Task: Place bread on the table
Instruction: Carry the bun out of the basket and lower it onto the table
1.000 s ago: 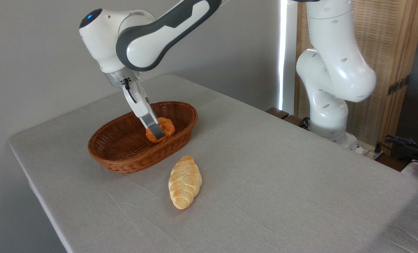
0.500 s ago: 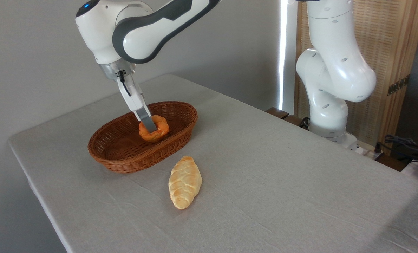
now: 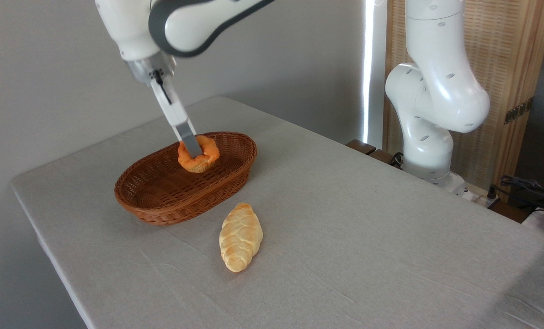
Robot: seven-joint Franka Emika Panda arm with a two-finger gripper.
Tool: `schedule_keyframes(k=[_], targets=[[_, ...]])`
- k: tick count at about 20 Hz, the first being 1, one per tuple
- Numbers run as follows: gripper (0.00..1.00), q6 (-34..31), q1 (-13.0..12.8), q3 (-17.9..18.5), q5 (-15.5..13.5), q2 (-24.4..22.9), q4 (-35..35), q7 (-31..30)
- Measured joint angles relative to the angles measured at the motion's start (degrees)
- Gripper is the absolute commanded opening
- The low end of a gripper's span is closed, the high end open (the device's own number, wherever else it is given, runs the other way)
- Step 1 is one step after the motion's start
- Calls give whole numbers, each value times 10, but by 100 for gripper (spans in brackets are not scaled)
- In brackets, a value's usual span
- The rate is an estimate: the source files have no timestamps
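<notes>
The bread (image 3: 200, 155), a small orange-brown bun with a ridged base, hangs above the inside of the brown wicker basket (image 3: 162, 201), level with its far rim. My gripper (image 3: 193, 148) is shut on the bun, its grey fingers reaching down from the upper left; only the near finger shows clearly. The table (image 3: 345, 228) is covered in light grey cloth and carries the basket at the left.
A pale-golden braided loaf (image 3: 240, 236) lies on the cloth just in front of the basket. The arm's white base (image 3: 429, 137) stands at the back right beside a wooden screen, with cables at the far right edge.
The gripper has risen and drifted slightly left, lifting the bun from the basket floor up to rim height. The loaf and basket have stayed put.
</notes>
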Motion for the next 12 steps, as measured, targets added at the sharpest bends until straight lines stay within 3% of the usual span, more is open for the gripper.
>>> schedule_keyframes(k=[6,7,8,9,10,11,12], targets=[[38,-56,4,89,2,-32,-5,2],[47,-61,4,106,5,-35,-12,3],[65,-65,5,124,6,-38,-22,8],[72,-67,5,140,7,-41,-36,15],[94,-67,7,149,9,-43,-51,17],[100,-67,7,154,18,-43,-67,18],[100,-67,7,156,34,-42,-85,18]])
